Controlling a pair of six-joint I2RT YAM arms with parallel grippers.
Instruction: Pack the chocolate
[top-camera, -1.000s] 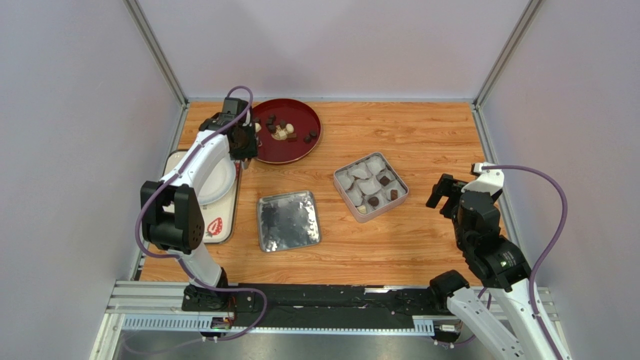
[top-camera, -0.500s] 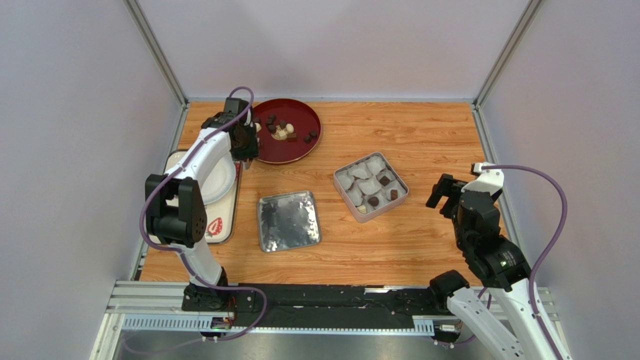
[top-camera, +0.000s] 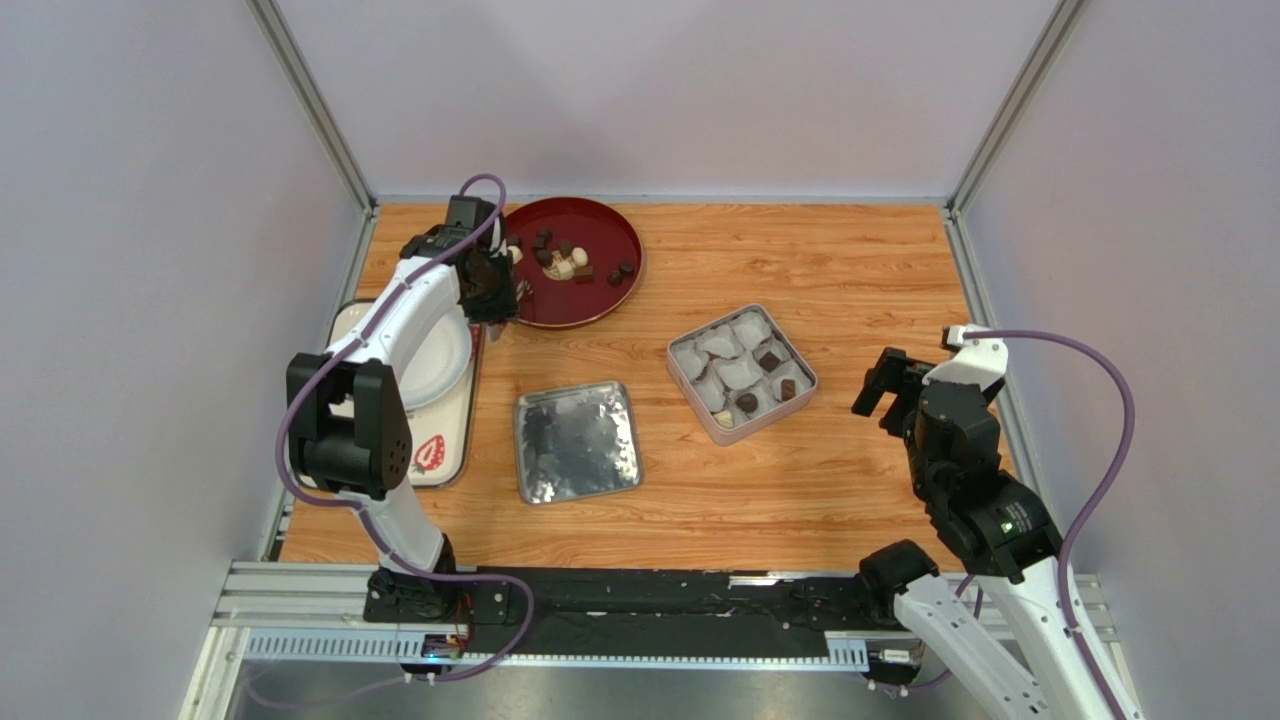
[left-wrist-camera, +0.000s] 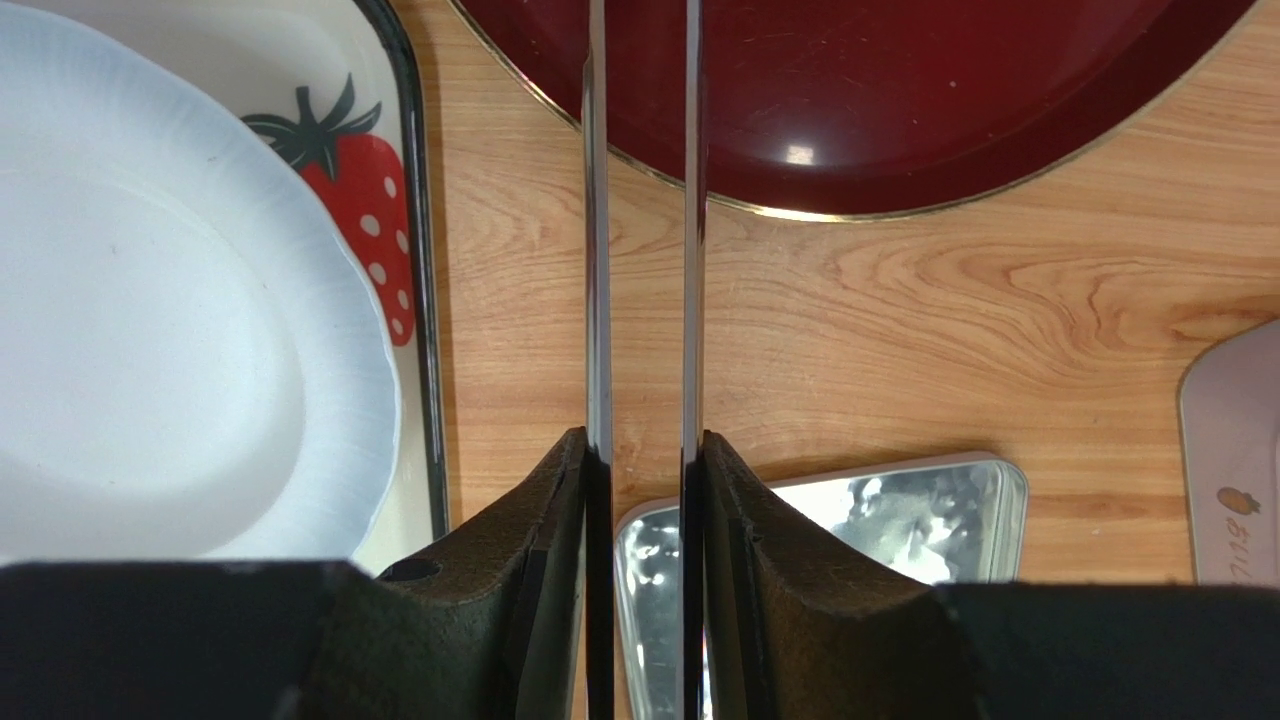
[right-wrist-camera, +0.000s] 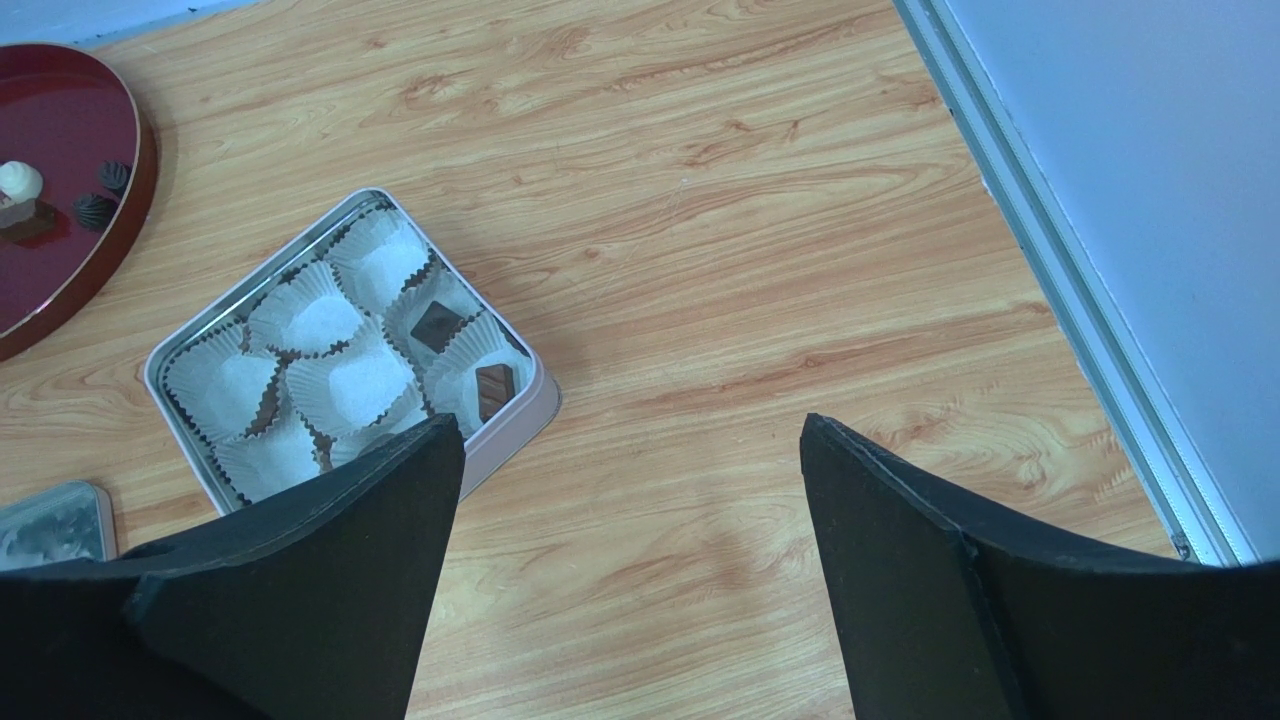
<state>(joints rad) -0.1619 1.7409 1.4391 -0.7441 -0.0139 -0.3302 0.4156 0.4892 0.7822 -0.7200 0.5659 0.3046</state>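
The chocolate (top-camera: 565, 264) lies as several dark and cream pieces on a round red plate (top-camera: 601, 293) at the back left. Three dark pieces (top-camera: 769, 360) sit in paper cups inside the square tin (top-camera: 684, 356); the right wrist view shows two of them (right-wrist-camera: 437, 321). My left gripper (top-camera: 508, 288) hovers at the red plate's (left-wrist-camera: 902, 105) left edge. Its thin metal blades (left-wrist-camera: 597, 225) stand narrowly apart, with only wood, plate and tin lid showing between them. Their tips run out of the left wrist view. My right gripper (right-wrist-camera: 631, 450) is open and empty over bare wood right of the tin (right-wrist-camera: 511, 428).
The shiny tin lid (top-camera: 577, 441) lies flat in front of the red plate, also under the left gripper in the wrist view (left-wrist-camera: 887, 525). A white plate (top-camera: 436, 360) rests on a strawberry-print tray (top-camera: 436, 450) at the left edge. Grey walls close in three sides.
The left gripper's blades have drawn a little closer together and its arm has shifted slightly at the plate's edge. The right arm has not moved.
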